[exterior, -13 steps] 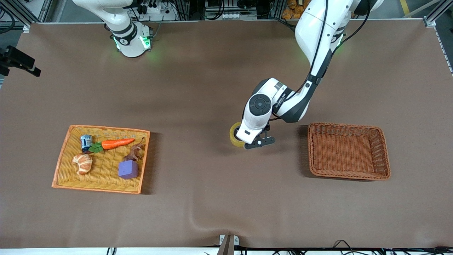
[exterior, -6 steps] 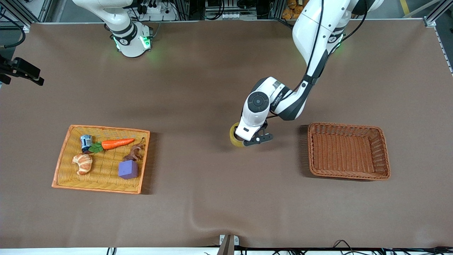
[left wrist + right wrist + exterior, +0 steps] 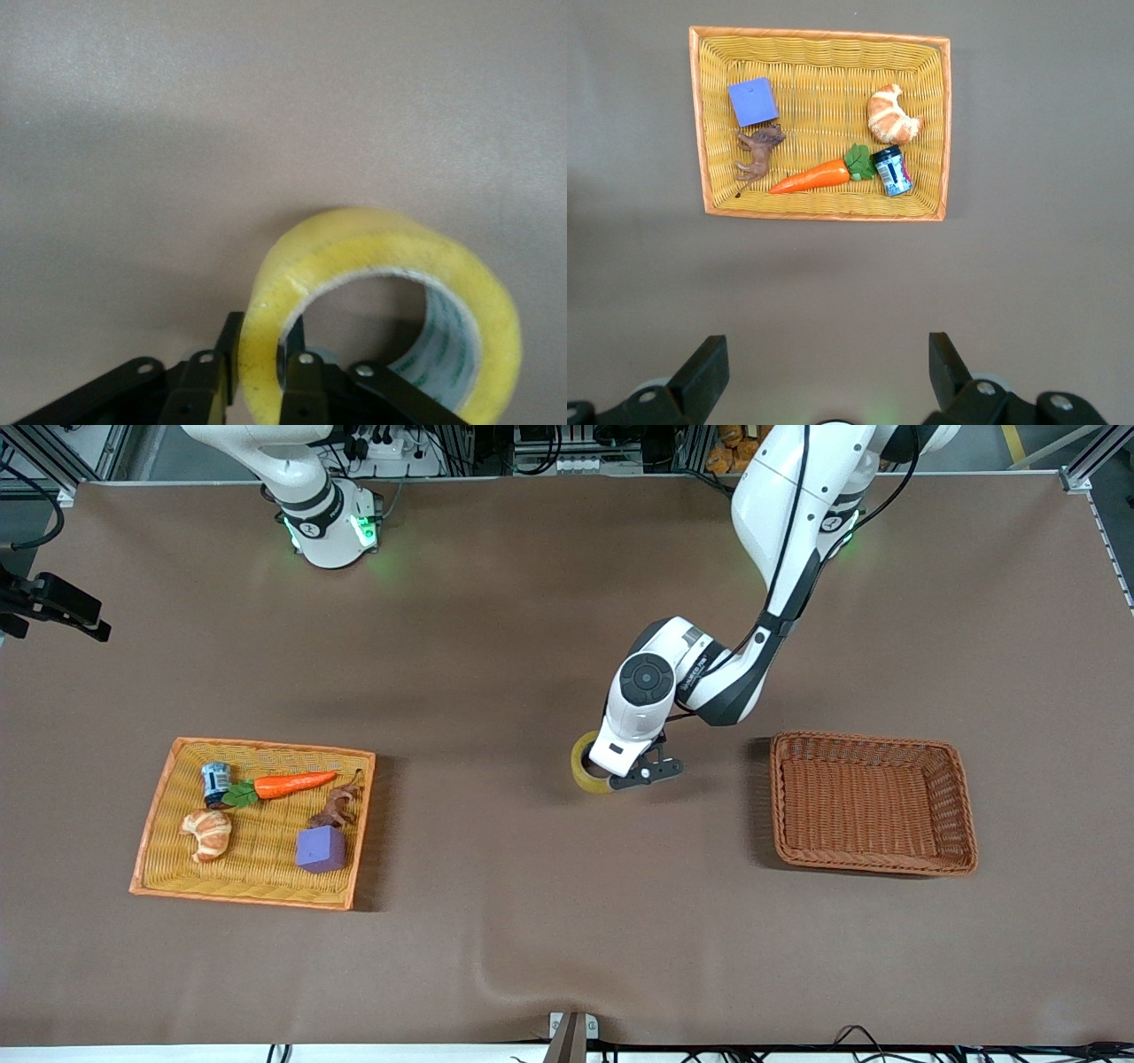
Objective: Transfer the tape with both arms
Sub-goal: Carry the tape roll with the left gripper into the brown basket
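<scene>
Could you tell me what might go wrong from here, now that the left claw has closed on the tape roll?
1. The left claw pinches only one wall of the tape roll, one finger inside the core and one outside, so the roll could swing or slip when lifted.
2. The brown basket sits close toward the left arm's end; a low carry might clip its rim.
3. The right claw hangs open high at the table's left edge, so there is no backup if the roll drops.
</scene>
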Controlling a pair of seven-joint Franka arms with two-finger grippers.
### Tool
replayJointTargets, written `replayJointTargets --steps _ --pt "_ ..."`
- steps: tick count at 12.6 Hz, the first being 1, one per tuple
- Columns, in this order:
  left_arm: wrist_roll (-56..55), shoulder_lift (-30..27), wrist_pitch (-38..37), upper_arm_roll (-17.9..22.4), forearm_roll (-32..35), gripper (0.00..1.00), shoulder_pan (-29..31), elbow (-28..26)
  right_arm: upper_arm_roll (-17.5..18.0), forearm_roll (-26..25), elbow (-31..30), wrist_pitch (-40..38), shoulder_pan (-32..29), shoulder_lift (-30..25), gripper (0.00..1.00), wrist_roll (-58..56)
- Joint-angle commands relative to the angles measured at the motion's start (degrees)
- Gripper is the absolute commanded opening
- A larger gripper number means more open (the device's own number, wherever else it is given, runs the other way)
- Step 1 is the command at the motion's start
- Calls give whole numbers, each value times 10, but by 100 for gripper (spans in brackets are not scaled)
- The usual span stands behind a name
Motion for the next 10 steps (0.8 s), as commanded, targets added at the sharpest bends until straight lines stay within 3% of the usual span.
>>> replayJointTargets --steps 1,6,10 --pt "-3 -19 3 0 -9 0 3 -1 2 4 -1 3 -1 -1 100 0" --pt "86 -158 -99 1 -5 0 114 -1 1 24 0 0 -3 -2 100 0" --pt "282 -200 -158 0 -8 0 240 -7 2 25 0 -3 -3 -3 100 4"
